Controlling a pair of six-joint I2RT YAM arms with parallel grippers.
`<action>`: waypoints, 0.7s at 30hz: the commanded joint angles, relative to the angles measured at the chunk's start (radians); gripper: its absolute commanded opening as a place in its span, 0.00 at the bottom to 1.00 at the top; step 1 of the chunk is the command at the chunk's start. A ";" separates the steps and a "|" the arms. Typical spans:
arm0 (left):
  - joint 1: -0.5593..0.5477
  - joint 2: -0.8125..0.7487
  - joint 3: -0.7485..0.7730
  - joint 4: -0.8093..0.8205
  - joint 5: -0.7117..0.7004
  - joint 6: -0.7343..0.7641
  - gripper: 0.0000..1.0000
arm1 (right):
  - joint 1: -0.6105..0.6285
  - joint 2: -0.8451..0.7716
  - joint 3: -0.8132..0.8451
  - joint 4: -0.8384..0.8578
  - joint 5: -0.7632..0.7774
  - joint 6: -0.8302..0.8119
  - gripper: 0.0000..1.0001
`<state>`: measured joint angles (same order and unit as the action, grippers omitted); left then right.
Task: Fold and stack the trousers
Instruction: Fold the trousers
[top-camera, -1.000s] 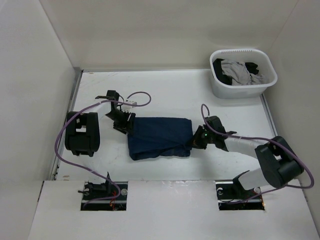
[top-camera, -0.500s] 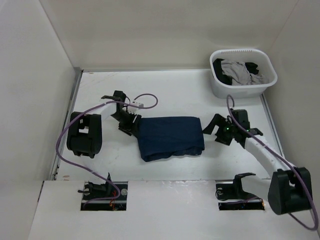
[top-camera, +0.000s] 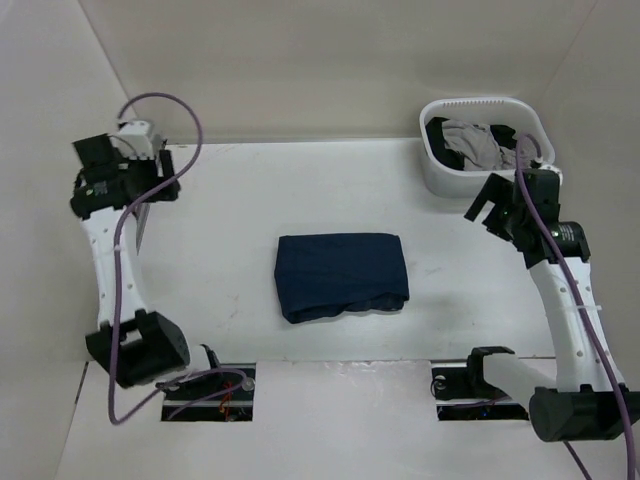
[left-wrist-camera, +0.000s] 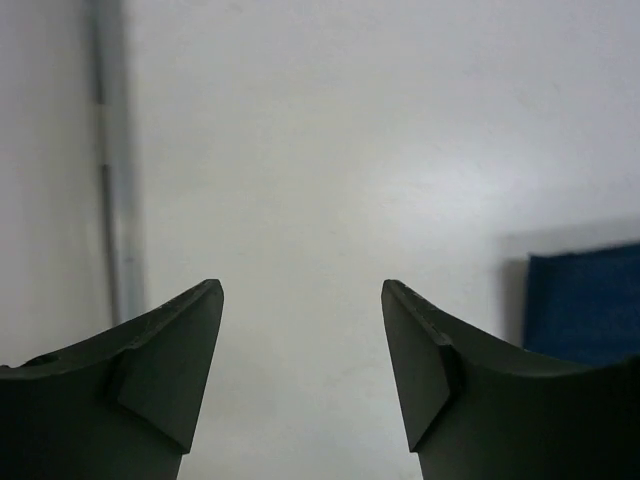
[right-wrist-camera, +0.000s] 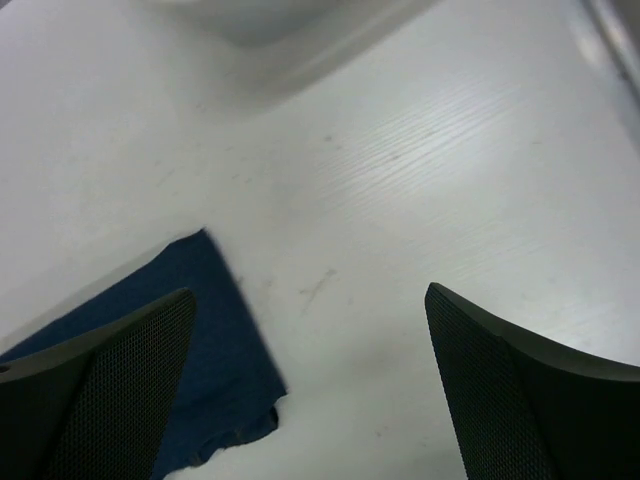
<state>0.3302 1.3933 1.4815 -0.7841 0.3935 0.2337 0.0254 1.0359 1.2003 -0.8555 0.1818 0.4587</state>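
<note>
From above: folded trousers (top-camera: 341, 275) flat mid-surface (top-camera: 330, 190), well apart from left tool (top-camera: 108, 180) and right tool (top-camera: 495, 210), both held high aside, likely because folding looks done. Left wrist: left tool agape, empty. Right wrist: right tool spread wide, empty, trousers' corner beneath.

Trousers (top-camera: 341, 275) on table (top-camera: 250, 190), basket (top-camera: 470, 183) behind right
</note>
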 joint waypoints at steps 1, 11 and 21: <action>0.098 -0.138 0.037 0.109 -0.063 -0.060 0.65 | -0.096 0.026 0.061 -0.111 0.180 -0.034 1.00; 0.154 -0.208 0.007 0.097 -0.136 -0.085 0.68 | -0.147 -0.043 0.042 -0.050 0.068 -0.038 1.00; 0.129 -0.214 0.020 0.091 -0.142 -0.071 0.68 | -0.146 -0.071 0.010 -0.050 0.071 -0.058 1.00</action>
<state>0.4622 1.1893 1.4895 -0.7113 0.2592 0.1719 -0.1173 0.9859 1.2205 -0.9165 0.2543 0.4210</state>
